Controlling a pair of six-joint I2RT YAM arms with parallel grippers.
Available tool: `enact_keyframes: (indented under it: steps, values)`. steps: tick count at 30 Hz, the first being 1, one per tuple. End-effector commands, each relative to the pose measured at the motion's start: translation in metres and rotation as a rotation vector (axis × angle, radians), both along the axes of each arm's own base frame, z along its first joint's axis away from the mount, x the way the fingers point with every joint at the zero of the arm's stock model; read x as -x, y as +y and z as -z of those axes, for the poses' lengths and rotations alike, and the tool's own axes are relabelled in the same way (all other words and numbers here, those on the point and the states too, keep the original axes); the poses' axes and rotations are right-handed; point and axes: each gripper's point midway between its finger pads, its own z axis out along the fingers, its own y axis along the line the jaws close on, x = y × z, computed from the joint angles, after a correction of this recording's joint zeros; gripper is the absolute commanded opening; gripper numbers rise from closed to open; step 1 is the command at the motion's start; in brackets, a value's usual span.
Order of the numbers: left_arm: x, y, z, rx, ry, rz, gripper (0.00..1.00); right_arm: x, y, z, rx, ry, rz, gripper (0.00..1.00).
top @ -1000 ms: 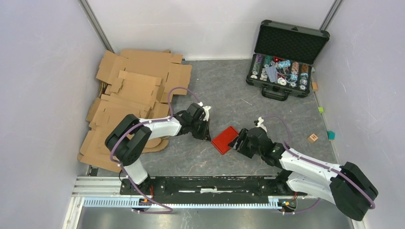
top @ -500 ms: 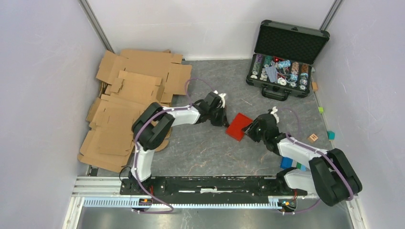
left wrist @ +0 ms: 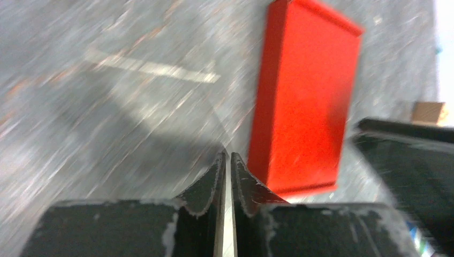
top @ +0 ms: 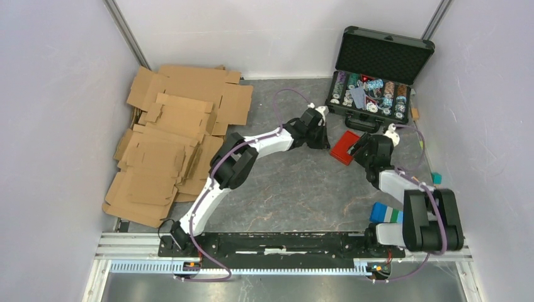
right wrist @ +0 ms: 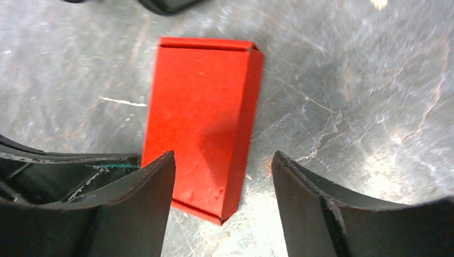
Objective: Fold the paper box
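Right gripper point(right wrist: 222, 156) hangs with its jaws spread wide. The near end of the small, shallow bright red paperboard box point(right wrist: 201, 101) lies between them, flat on the grey mottled tabletop point(right wrist: 348, 80). Left gripper point(left wrist: 226, 160), its fingers pressed almost together, sits just beside the box's opposite edge.

Robotics laboratory test cell. Plain pale walls point(top: 56, 94) and metal corner posts point(top: 126, 31) enclose a grey, stone-patterned desk point(top: 296, 189). A left arm point(top: 264, 143) and a right arm point(top: 393, 182), white and black with trailing cables, are bolted to a rail point(top: 283, 242) at its near edge. Practice props lie about: flattened cardboard sheets point(top: 182, 113), an open case of poker chips point(top: 384, 56), small coloured blocks point(top: 436, 178).
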Motion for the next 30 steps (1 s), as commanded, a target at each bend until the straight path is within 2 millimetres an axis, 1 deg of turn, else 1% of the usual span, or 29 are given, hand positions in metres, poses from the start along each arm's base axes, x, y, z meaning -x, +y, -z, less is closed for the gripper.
enact_keyframes:
  steps: [1,2,3,4,5,6,7,8,9,10,11,12,13,15,16,17,18,19,20,22,25,26,27,28,30]
  values:
    - [-0.014,0.065,-0.052,-0.113,-0.132,-0.086,0.17,-0.010,0.001,-0.071,0.162,-0.295,-0.133,0.76]
    - [-0.013,0.074,-0.067,-0.114,-0.173,-0.099,0.22,-0.009,0.003,-0.084,0.181,-0.344,-0.150,0.79]
    - [-0.009,0.082,-0.077,-0.114,-0.198,-0.094,0.26,-0.008,0.007,-0.094,0.195,-0.381,-0.175,0.81]
    - [-0.004,0.089,-0.082,-0.122,-0.213,-0.096,0.29,-0.007,0.012,-0.104,0.213,-0.417,-0.208,0.82]
    - [0.001,0.098,-0.091,-0.122,-0.227,-0.109,0.30,-0.006,0.018,-0.109,0.220,-0.433,-0.240,0.84]
    - [0.006,0.111,-0.093,-0.142,-0.237,-0.116,0.32,-0.006,0.027,-0.114,0.219,-0.446,-0.281,0.85]
    - [0.010,0.129,-0.095,-0.179,-0.264,-0.139,0.35,-0.005,0.042,-0.118,0.222,-0.471,-0.359,0.88]
    - [0.014,0.149,-0.106,-0.211,-0.305,-0.168,0.38,-0.003,0.054,-0.118,0.229,-0.475,-0.412,0.96]
    - [0.022,0.171,-0.102,-0.262,-0.325,-0.181,0.43,-0.001,0.067,-0.118,0.235,-0.477,-0.461,0.98]
    - [0.026,0.192,-0.113,-0.279,-0.354,-0.211,0.49,0.000,0.078,-0.119,0.252,-0.497,-0.513,0.98]
    - [0.033,0.213,-0.114,-0.300,-0.357,-0.223,0.56,0.000,0.089,-0.122,0.258,-0.501,-0.548,0.98]
    - [0.038,0.232,-0.125,-0.297,-0.379,-0.251,0.63,0.000,0.096,-0.121,0.260,-0.496,-0.581,0.98]
    - [0.044,0.252,-0.131,-0.301,-0.399,-0.271,0.71,0.000,0.104,-0.126,0.260,-0.519,-0.624,0.98]
    - [0.047,0.294,-0.144,-0.336,-0.468,-0.402,0.90,0.003,0.111,-0.135,0.286,-0.578,-0.656,0.98]
    - [0.050,0.305,-0.145,-0.331,-0.495,-0.432,0.94,0.004,0.113,-0.136,0.296,-0.598,-0.667,0.98]
    - [0.050,0.311,-0.151,-0.303,-0.522,-0.461,0.96,0.005,0.115,-0.133,0.296,-0.601,-0.674,0.98]
    - [0.052,0.316,-0.147,-0.303,-0.524,-0.476,0.99,0.005,0.116,-0.127,0.294,-0.589,-0.678,0.98]
    - [0.054,0.322,-0.143,-0.323,-0.527,-0.485,1.00,0.006,0.119,-0.122,0.290,-0.592,-0.695,0.98]
    - [0.050,0.325,-0.142,-0.325,-0.548,-0.510,1.00,0.008,0.123,-0.117,0.280,-0.594,-0.712,0.98]
    - [0.048,0.334,-0.130,-0.363,-0.556,-0.542,1.00,0.010,0.128,-0.109,0.269,-0.604,-0.728,0.98]
    - [0.047,0.335,-0.118,-0.351,-0.570,-0.550,1.00,0.010,0.132,-0.098,0.277,-0.575,-0.747,0.98]
    - [0.048,0.334,-0.117,-0.337,-0.578,-0.551,1.00,0.011,0.131,-0.098,0.281,-0.579,-0.745,0.98]
    - [0.048,0.333,-0.121,-0.323,-0.583,-0.549,1.00,0.012,0.130,-0.103,0.292,-0.603,-0.736,0.98]
    - [0.048,0.334,-0.127,-0.304,-0.595,-0.562,1.00,0.012,0.125,-0.106,0.312,-0.618,-0.709,0.98]
    - [0.051,0.338,-0.127,-0.265,-0.624,-0.590,1.00,0.013,0.119,-0.106,0.328,-0.633,-0.675,0.98]
